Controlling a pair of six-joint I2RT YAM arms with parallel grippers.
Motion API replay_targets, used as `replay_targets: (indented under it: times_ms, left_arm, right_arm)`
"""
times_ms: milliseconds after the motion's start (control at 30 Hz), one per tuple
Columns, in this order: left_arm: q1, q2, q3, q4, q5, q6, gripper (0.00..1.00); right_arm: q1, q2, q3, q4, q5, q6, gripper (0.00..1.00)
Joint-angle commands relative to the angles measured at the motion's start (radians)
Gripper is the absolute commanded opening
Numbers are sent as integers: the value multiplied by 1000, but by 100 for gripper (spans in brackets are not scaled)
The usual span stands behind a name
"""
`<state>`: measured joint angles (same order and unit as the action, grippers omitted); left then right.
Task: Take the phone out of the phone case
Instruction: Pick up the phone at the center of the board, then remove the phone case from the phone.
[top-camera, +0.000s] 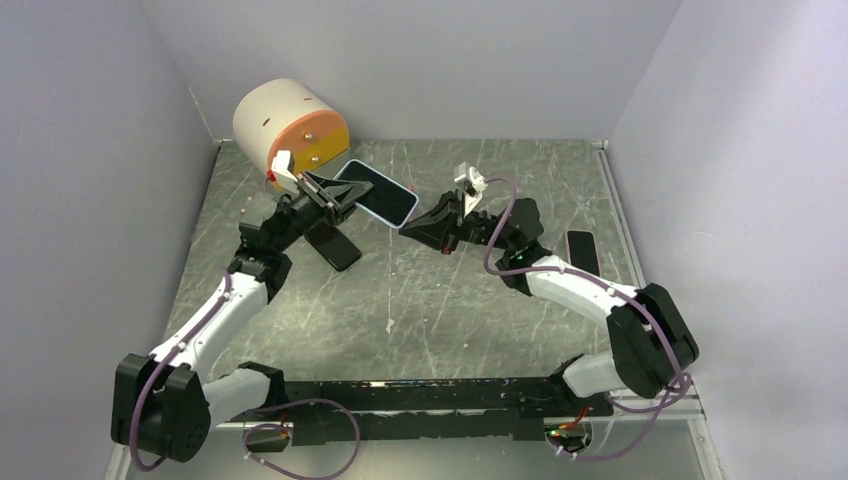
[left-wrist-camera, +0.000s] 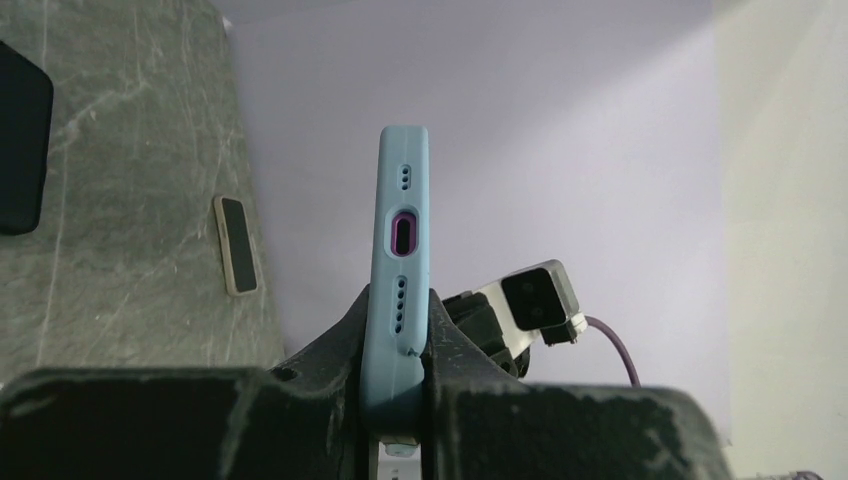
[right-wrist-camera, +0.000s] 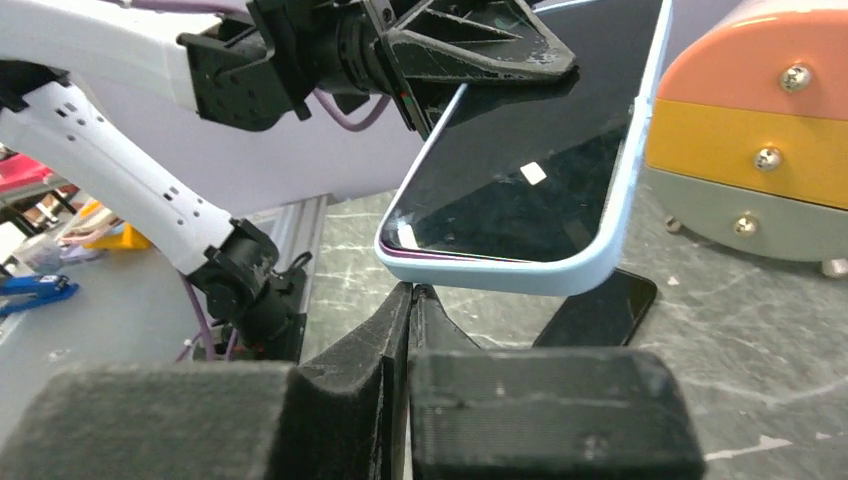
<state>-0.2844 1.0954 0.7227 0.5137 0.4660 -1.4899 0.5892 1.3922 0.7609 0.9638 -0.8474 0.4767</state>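
The phone (top-camera: 378, 191) has a black screen and sits in a light blue case (right-wrist-camera: 520, 272). It is held in the air above the table, tilted. My left gripper (top-camera: 340, 190) is shut on the case's end; in the left wrist view the case (left-wrist-camera: 402, 200) stands edge-on between the fingers (left-wrist-camera: 330, 345), showing its purple-ringed port. My right gripper (right-wrist-camera: 412, 295) is shut and empty. Its tips are right under the case's near edge, and I cannot tell whether they touch. It also shows in the top view (top-camera: 406, 229).
A black phone (top-camera: 333, 246) lies on the table below the held one and also shows in the right wrist view (right-wrist-camera: 600, 310). Another dark phone (top-camera: 582, 251) lies at the right. A cream drum with an orange, yellow and grey face (top-camera: 290, 125) stands at the back left.
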Motion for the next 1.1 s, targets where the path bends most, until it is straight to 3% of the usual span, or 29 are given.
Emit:
replay_targets:
  times_ms: [0,167,300,433,667,1067]
  left_arm:
    - [83,5,55,160,198,-27,2]
    - [158,21,101,123,347,58,3]
    - [166,24,128,97,408,116,3]
    - [166,0,116,69,370,114,2]
    - [146,-54,7,145,193,-31,3]
    - [103,-124,7,30,92,-21,3]
  right_arm:
    - [-7,-53,53,-159,-14,-188,12]
    - [-26,-119,20,-275,-33,-226,47]
    - [-27,-139,35,-335,-39,-210,58]
    - [-9,-94,46,-206,12,-40,62]
    - [54,31,7,223,124,280,64]
    - [101,133,103,331,132,339,60]
